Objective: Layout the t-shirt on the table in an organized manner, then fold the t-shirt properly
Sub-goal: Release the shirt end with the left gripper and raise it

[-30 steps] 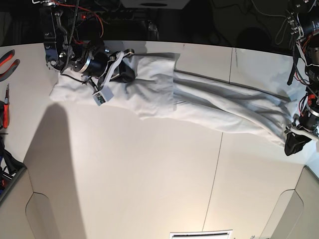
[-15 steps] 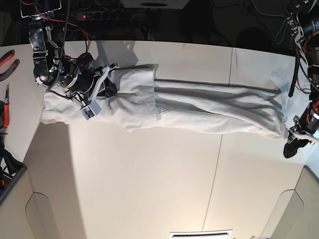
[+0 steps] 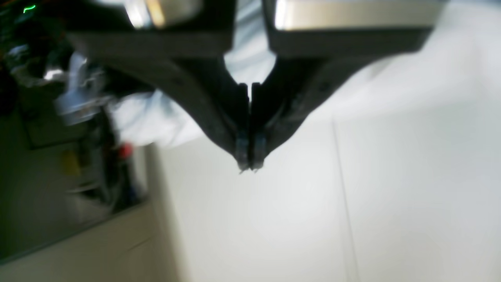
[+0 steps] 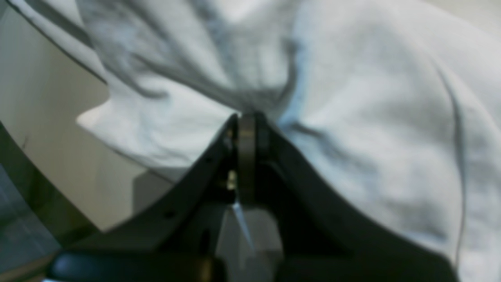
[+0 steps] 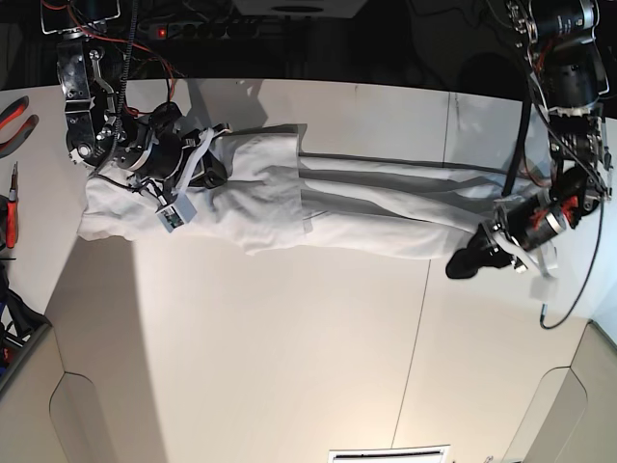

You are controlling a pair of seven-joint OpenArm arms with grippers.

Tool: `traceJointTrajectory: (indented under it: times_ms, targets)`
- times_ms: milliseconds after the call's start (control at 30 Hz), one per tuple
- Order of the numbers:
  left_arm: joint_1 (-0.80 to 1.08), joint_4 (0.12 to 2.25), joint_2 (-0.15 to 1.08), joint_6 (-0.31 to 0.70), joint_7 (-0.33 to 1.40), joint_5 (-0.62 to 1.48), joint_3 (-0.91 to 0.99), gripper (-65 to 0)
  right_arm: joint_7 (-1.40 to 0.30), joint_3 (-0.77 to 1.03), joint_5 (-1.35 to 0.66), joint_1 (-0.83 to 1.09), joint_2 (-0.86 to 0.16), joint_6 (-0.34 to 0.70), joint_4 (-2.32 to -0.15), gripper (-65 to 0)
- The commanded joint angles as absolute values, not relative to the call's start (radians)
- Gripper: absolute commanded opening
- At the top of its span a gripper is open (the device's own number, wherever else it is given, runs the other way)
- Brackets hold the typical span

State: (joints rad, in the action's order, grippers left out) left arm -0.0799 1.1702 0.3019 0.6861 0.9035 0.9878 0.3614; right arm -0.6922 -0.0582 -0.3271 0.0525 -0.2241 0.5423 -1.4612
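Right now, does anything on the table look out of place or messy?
Yes. The white wrinkly cloth t-shirt lies bunched into a long narrow rope across the far side of the wide cream table, not spread flat. The right end effector pinches one end; the left end effector is shut on nothing.

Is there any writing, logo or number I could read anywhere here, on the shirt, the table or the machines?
No readable text in any view.
The t-shirt: plain white, no print or label showing.
The table: bare, no markings.
The small piece by the right gripper: too small to read.
Both wrist views are blurred.
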Motion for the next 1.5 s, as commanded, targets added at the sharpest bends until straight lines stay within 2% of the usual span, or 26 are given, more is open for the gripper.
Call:
traceJointTrajectory:
  times_ms: [0, 133, 267, 467, 600, 1233, 1333, 1367, 1400, 1467]
  targets:
    - [-0.076, 1.185, 0.311, 0.698, 0.84, 0.957, 0.365, -65.0, -0.682, -0.054, -0.332, 0.044, -0.23, 0.536, -1.473, -65.0]
    - [0.002, 1.185, 0.308, 0.698, 0.611, 0.718, 0.368, -65.0, -0.681, -0.054, -0.321, 0.048, -0.23, 0.508, -1.473, -65.0]
    - [0.034, 1.185, 0.308, 0.698, 0.488, 0.554, 0.39, -65.0, -0.677, -0.054, -0.282, 0.057, -0.23, 0.487, -1.473, -65.0]
    - [0.036, 1.184, 0.309, 0.594, 0.36, 0.373, 0.458, -65.0, -0.647, -0.054, -0.265, 0.079, -0.23, 0.467, -1.473, -65.0]
    - [0.036, 1.184, 0.322, 0.543, 0.332, 0.35, 0.511, -65.0, -0.647, -0.054, -0.265, 0.078, -0.23, 0.467, -1.473, -65.0]
    - [0.033, 1.185, 0.416, 0.542, 0.302, 0.351, 0.603, -65.0, -0.647, -0.054, -0.265, 0.078, -0.23, 0.467, -1.473, -65.0]
    - [0.034, 1.184, 0.428, 0.542, 0.304, 0.351, 0.603, -37.0, -0.647, -0.054, -0.266, 0.078, -0.23, 0.467, -1.473, -65.0]
    - [0.034, 1.184, 0.43, 0.538, 0.305, 0.352, 0.603, -30.5, -0.647, -0.054, -0.265, 0.078, -0.23, 0.467, -1.473, -65.0]
    - [0.034, 1.184, 0.43, 0.51, 0.315, 0.361, 0.603, -28.2, -0.647, -0.054, -0.265, 0.078, -0.23, 0.467, -1.473, -65.0]
    - [0.034, 1.184, 0.43, 0.467, 0.346, 0.393, 0.603, -28.1, -0.647, -0.054, -0.265, 0.078, -0.23, 0.467, -1.473, -65.0]
